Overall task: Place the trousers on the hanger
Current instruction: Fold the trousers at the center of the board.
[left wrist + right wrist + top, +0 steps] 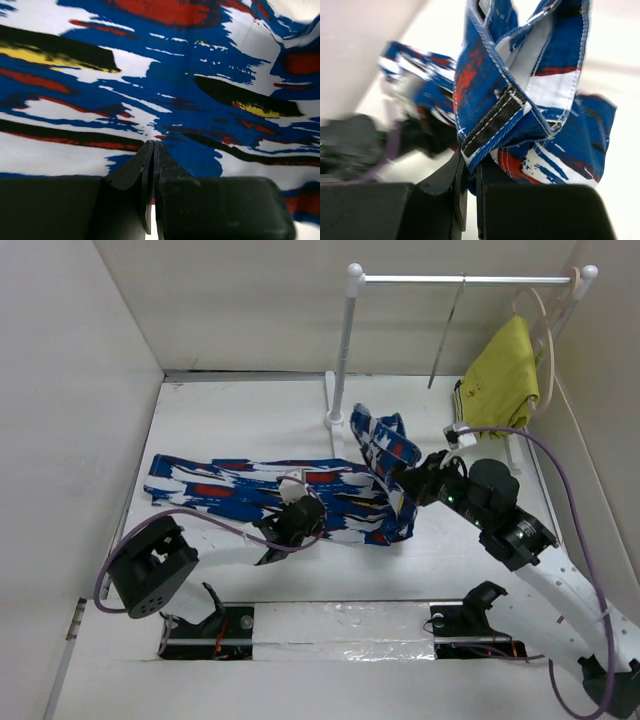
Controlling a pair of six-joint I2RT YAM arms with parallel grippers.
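Observation:
The blue-and-white printed trousers (230, 488) lie stretched across the table from left to right. My left gripper (292, 518) sits on their middle, and its jaws (154, 143) are shut with the fabric (175, 75) flat beneath the tips. My right gripper (402, 480) is shut on the waistband end (520, 90) and holds that end lifted off the table, jaws (471, 161) pinching a belt loop edge. The thin grey hanger (447, 335) hangs edge-on from the rail at the back, above and behind the right gripper.
A white clothes rail (460, 280) on a post (343, 350) stands at the back. A pale beige hanger (548, 340) with a yellow garment (505, 370) hangs at its right end. White walls close in on the left, back and right.

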